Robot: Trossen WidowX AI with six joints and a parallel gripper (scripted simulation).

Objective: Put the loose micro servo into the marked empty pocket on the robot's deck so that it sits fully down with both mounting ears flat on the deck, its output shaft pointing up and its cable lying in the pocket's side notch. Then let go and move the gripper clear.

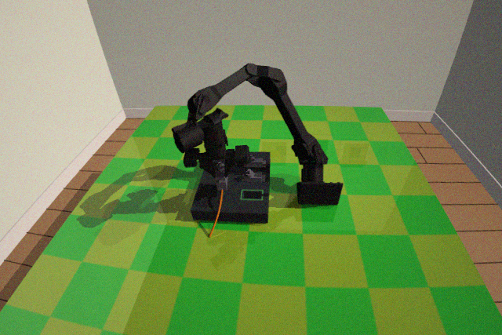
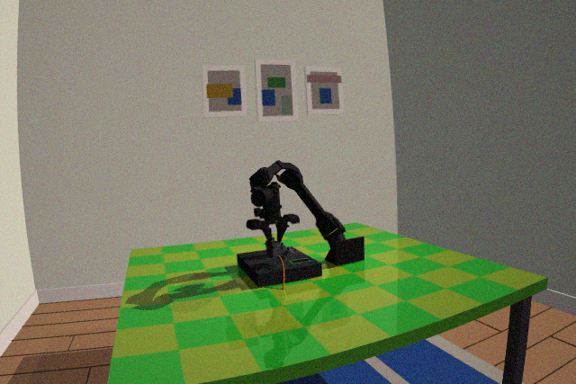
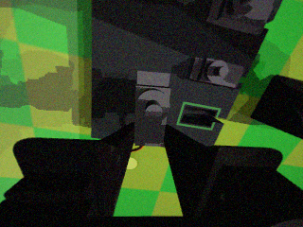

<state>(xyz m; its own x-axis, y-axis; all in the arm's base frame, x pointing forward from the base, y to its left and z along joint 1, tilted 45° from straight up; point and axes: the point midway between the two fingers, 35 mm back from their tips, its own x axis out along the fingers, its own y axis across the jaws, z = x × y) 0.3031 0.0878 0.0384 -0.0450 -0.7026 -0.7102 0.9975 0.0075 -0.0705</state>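
My gripper (image 1: 220,173) (image 2: 275,243) (image 3: 149,127) is shut on the loose grey micro servo (image 3: 152,113) (image 1: 222,182), over the left part of the black deck (image 1: 243,216) (image 2: 302,274) (image 3: 114,47). The servo's round output shaft faces up toward the wrist camera. Its orange cable (image 1: 220,202) (image 2: 283,272) hangs past the deck's front edge; little of it shows in the wrist view. The green outline (image 1: 252,190) (image 3: 203,106) marks the empty pocket, right of the servo, with a side notch on its right in the wrist view. The gap under the servo cannot be judged exactly.
Two fitted servos sit behind the pocket, the nearer one (image 3: 218,70) (image 1: 254,173) close to it and the other (image 3: 243,11) farther back. A dark part of my gripper shows over the deck's back in the top view. The arm's base (image 1: 319,193) (image 2: 346,249) stands right of the deck on the green checkered table.
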